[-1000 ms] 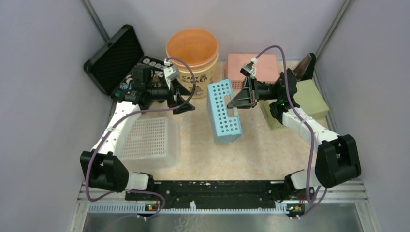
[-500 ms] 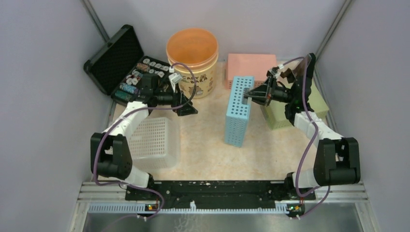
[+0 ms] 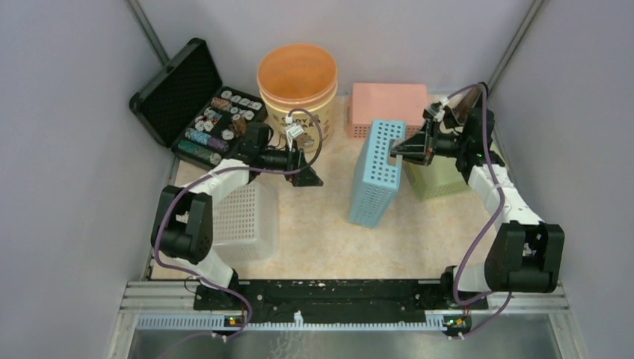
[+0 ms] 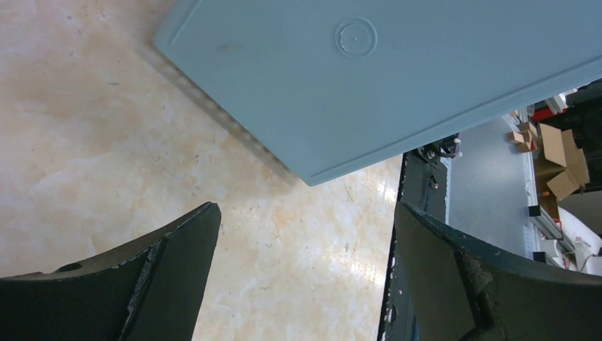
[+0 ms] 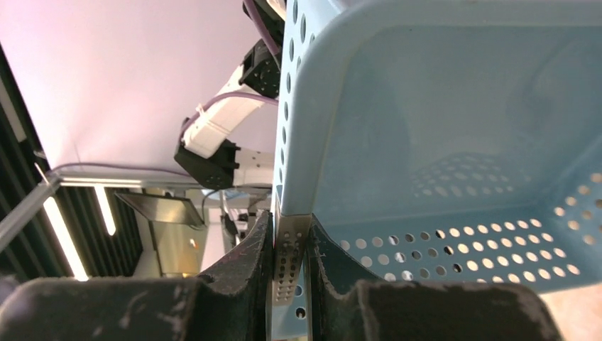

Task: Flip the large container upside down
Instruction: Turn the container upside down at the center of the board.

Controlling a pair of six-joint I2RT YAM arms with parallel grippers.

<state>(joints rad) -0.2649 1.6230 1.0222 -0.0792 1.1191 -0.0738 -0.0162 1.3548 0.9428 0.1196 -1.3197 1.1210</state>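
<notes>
The large container (image 3: pixel 376 174) is a light blue perforated basket, tipped up on one short side in the middle of the table. Its open mouth faces right and its flat base (image 4: pixel 369 78) faces left. My right gripper (image 3: pixel 399 149) is shut on the basket's upper rim; in the right wrist view the wall is pinched between the fingers (image 5: pixel 289 231), with the basket's inside (image 5: pixel 454 128) visible beyond. My left gripper (image 3: pixel 309 176) stands open to the left of the base, apart from it. The base and bare table show beyond its fingers (image 4: pixel 305 213).
An orange bucket (image 3: pixel 297 75) stands at the back, a pink box (image 3: pixel 389 101) behind the basket, and a green box (image 3: pixel 448 178) beside it under the right arm. An open black case (image 3: pixel 179 93) lies back left. A white mesh basket (image 3: pixel 241 217) sits under the left arm.
The right gripper has swung the blue basket from a tilted pose to standing on its side and drawn it right. The open left gripper has moved right, toward the basket's base.
</notes>
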